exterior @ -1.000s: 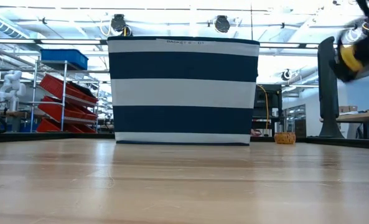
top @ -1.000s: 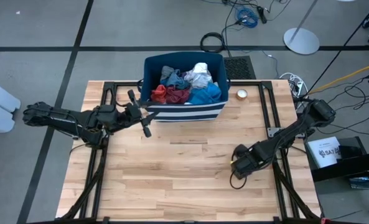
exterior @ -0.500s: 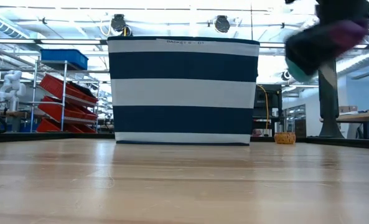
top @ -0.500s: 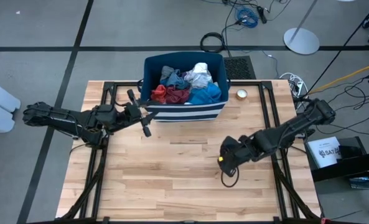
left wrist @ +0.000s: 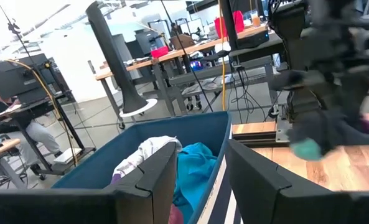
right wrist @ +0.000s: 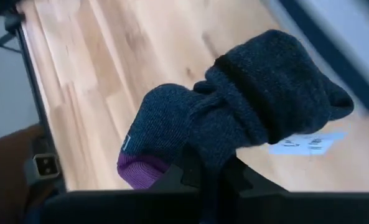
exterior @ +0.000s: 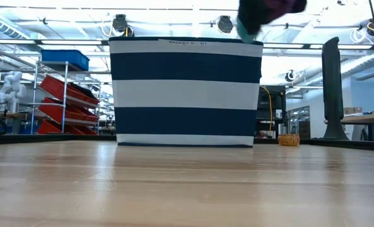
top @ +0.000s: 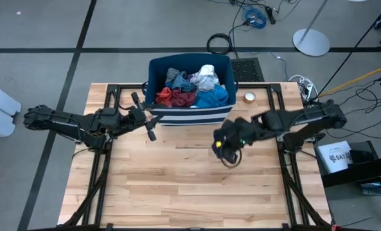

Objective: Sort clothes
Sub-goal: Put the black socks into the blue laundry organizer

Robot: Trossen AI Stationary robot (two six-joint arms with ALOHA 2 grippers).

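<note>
Right gripper (right wrist: 212, 177) grips what looks like dark socks (right wrist: 246, 118) near bin (top: 190, 115).

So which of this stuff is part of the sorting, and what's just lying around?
Part of the job:
- dark grey sock in the right pincer
- clothes in the striped bin

Lying about:
- small round object on the table
- cables on the floor

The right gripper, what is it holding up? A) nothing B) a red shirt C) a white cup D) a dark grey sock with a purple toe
D: the right gripper is shut on a rolled dark grey sock with a purple toe, lifted above the wooden table.
</note>
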